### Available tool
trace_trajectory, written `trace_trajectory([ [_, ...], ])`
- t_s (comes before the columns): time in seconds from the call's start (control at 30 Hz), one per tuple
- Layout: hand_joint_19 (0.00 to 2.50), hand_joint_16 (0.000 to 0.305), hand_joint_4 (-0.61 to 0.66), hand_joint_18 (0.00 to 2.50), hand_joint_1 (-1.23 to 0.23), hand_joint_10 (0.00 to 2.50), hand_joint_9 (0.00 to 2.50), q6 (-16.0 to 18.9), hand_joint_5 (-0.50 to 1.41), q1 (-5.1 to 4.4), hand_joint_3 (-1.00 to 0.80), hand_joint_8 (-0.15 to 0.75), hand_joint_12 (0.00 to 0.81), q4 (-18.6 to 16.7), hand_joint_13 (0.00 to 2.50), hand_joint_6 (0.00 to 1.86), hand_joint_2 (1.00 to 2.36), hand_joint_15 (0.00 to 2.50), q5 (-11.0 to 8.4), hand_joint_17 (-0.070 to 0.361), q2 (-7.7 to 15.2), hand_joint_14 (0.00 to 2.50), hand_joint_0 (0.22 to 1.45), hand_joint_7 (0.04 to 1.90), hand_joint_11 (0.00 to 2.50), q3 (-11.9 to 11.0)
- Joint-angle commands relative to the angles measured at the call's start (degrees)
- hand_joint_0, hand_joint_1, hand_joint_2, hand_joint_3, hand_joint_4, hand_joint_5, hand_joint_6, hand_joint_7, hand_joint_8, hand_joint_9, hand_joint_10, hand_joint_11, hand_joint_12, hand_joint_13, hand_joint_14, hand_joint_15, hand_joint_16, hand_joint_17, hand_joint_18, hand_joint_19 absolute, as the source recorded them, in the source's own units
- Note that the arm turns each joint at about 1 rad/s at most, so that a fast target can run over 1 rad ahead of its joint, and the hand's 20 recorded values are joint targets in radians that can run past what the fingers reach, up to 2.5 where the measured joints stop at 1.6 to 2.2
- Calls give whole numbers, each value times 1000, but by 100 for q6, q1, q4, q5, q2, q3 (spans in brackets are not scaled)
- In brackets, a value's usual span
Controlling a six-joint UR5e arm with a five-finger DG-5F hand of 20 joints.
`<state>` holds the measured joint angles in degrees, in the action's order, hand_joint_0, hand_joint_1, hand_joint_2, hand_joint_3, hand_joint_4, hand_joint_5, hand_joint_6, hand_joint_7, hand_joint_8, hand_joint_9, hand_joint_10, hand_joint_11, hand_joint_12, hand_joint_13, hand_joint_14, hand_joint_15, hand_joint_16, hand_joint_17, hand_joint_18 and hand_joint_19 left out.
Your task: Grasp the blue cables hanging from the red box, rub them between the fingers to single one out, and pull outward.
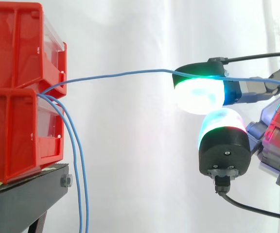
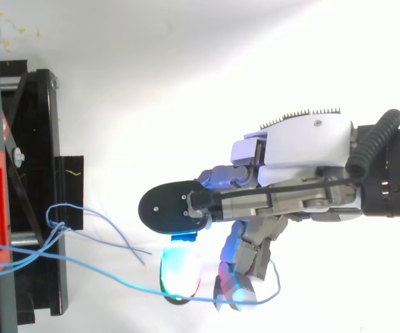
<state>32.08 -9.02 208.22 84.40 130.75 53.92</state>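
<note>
My hand (image 2: 304,149) comes in from the right of the side view with its fingers curled. Between my glowing fingertip pads (image 1: 198,94) I hold nothing; one blue cable (image 1: 120,74) runs past them. The upper pad shines white and cyan, and the lower one shows white with red and green below it. The cable crosses the top of the upper pad and runs on past it toward my wrist. From above, its free end loops round beside my lower fingers.

Outward from my hand, that cable stretches in a shallow arc through open air, well clear of everything, to the stacked red bins (image 1: 13,53). It meets them at the seam between the upper and lower bin. From the same spot, two other blue cables (image 1: 84,170) hang down side by side, past the edge of the black stand (image 1: 23,199) that carries the bins. The white curtain (image 1: 130,160) hangs behind it all.
</note>
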Motion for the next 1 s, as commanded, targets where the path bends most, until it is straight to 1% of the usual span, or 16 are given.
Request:
trace_trajectory([
  [0.0,543,65,180,971,-326,16,1386,0,-143,6,-500,395,503,8,1064,860,1000,581,-2,145,-5,18,435,1042,942,-4],
  [0.2,546,64,179,968,-366,16,1397,-18,-143,6,-500,394,502,-1,1066,860,1000,584,-2,145,4,19,437,1043,945,4],
  [0.23,543,65,178,975,-346,15,1415,-18,-143,6,-500,394,506,-1,1072,860,1000,586,-2,146,4,17,431,1042,949,-4],
  [0.27,539,67,184,998,-298,15,1499,-18,-143,-3,-500,404,514,-1,1102,859,1000,583,-2,151,4,19,414,1046,961,4],
  [0.37,516,72,198,1063,-231,14,1579,-26,-142,-3,-500,423,535,-1,1151,856,1000,577,-2,162,4,18,375,1042,964,-4],
  [0.47,494,75,212,1103,-187,14,1602,-70,-148,-3,-500,438,547,-1,1174,854,1000,578,-2,169,4,16,344,1025,953,4],
  [0.53,490,77,220,1118,-184,15,1618,-184,-152,-21,-500,443,557,-1,1180,854,1000,573,-2,173,-5,16,333,1009,955,-4],
  [0.63,485,78,232,1129,-207,16,1617,-299,-158,-21,-500,450,564,-1,1186,852,1000,570,-2,176,-5,18,321,988,959,4],
  [0.73,474,79,236,1129,-299,12,1610,-351,-160,-21,-500,452,561,-1,1185,852,1000,566,7,177,-5,16,317,967,961,4],
  [0.77,472,78,242,1120,-377,14,1594,-351,-165,-21,-500,441,563,-1,1180,852,1000,571,-2,175,4,16,323,954,954,-4],
  [0.8,472,78,244,1119,-378,13,1591,-351,-165,-21,-500,446,564,-1,1177,852,1000,566,-2,175,-5,18,323,952,951,-4],
  [0.83,476,77,246,1112,-415,13,1573,-351,-170,-21,-500,447,558,-1,1167,852,1000,570,-2,174,4,17,327,938,955,4],
  [0.97,484,76,256,1081,-476,11,1543,-351,-191,-21,-500,440,542,-1,1137,860,1000,578,-2,170,4,16,345,877,971,-4],
])
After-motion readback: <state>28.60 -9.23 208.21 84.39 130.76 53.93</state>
